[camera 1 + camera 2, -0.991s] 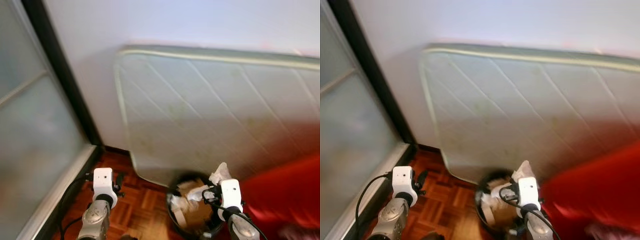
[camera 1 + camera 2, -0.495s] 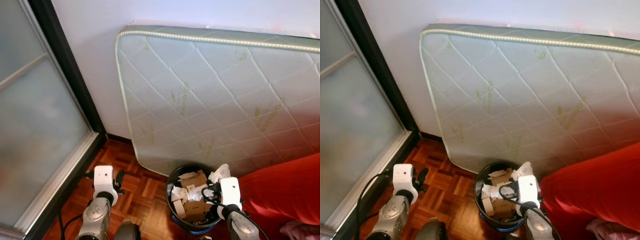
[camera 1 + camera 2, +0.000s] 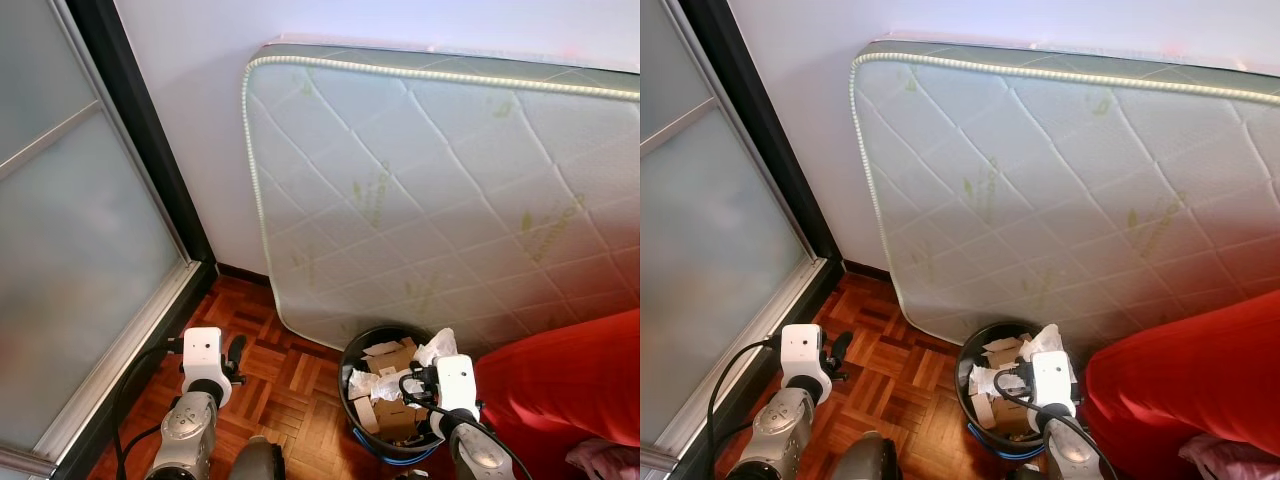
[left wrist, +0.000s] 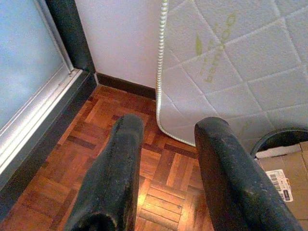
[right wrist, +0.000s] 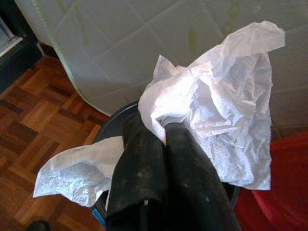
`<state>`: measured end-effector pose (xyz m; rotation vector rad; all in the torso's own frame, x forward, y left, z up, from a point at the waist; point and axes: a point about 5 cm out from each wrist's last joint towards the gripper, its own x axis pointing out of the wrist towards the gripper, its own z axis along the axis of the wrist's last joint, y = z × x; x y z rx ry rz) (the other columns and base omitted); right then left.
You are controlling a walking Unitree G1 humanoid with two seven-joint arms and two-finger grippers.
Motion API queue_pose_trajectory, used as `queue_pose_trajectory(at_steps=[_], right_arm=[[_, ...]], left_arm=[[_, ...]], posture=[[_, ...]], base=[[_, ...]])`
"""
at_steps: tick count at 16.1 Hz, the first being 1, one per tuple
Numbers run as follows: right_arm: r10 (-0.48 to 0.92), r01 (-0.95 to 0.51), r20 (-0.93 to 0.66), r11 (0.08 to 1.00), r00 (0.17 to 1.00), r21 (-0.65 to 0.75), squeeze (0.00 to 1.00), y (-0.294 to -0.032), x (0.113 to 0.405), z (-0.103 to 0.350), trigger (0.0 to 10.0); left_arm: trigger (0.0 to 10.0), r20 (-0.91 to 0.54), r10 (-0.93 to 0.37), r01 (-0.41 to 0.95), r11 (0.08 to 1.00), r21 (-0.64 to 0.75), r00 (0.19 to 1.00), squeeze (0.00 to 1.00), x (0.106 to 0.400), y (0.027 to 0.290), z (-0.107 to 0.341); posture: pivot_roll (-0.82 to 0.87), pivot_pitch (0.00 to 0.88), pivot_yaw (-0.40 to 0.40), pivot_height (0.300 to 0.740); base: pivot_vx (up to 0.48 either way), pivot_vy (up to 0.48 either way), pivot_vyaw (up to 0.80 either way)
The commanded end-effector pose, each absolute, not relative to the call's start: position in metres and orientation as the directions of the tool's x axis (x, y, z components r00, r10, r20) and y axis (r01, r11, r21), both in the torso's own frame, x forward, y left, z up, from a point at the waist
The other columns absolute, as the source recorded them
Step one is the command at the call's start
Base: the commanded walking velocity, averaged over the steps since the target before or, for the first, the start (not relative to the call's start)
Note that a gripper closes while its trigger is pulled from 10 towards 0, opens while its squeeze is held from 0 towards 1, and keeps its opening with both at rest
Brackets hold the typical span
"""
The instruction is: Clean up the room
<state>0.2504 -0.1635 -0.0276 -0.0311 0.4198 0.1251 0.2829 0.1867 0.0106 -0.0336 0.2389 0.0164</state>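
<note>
Left gripper [image 4: 163,159], fingers parted and empty, above parquet floor [image 4: 62,159] beside glass door [image 3: 70,250]; black bin [image 3: 352,362] of cardboard scraps to its right, against propped mattress [image 3: 440,190]; right gripper [image 5: 159,139] over the bin, clamped on crumpled white tissue [image 5: 221,110], red sofa [image 3: 570,380] beyond.

home room | mattress [image 3: 450,190] against wall | parquet floor [image 3: 280,375] | full wastebasket [image 3: 385,400]
</note>
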Motion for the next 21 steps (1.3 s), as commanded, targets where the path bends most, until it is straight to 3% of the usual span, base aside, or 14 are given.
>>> queue_pose_trajectory(at_steps=[1,4,13,17,21], right_arm=[[0.104,-0.124,-0.454,0.992,0.885,-0.014,0.0,-0.1641,0.2461,-0.0336,10.0],[0.085,-0.107,-0.453,0.994,0.887,-0.024,0.0,-0.1653,0.2455,-0.0339,10.0],[0.077,-0.114,-0.447,0.992,0.891,-0.056,0.0,-0.1641,0.2482,-0.0322,10.0],[0.093,-0.12,-0.443,0.992,0.892,-0.034,0.0,-0.1592,0.2499,-0.0313,10.0],[0.081,-0.107,-0.43,0.994,0.899,-0.036,0.0,-0.1627,0.2506,-0.0298,10.0]], left_arm=[[10.0,-0.247,0.016,-0.026,0.999,-0.037,0.969,0.0,0.2814,0.1887,0.0093],[10.0,-0.245,0.015,-0.024,0.999,-0.036,0.969,0.0,0.2806,0.1895,0.0091],[10.0,-0.246,-0.012,0.004,0.999,-0.034,0.969,0.0,0.2801,0.1874,0.009],[10.0,-0.237,0.001,-0.01,0.999,-0.037,0.972,0.0,0.2828,0.1924,0.0121],[10.0,-0.239,-0.003,-0.005,0.999,-0.034,0.971,0.0,0.2778,0.1921,0.0086]], posture=[[0.01,0.123,0.021,0.657],[0.01,0.115,0.022,0.632],[0.01,0.081,0.033,0.632],[0.02,0.085,0.026,0.632],[0.02,0.065,0.022,0.632]], base=[[0.0,0.0,0.0],[0.0,0.0,0.0],[0.0,0.0,0.0],[0.0,0.0,0.6],[0.28,0.0,0.0]])
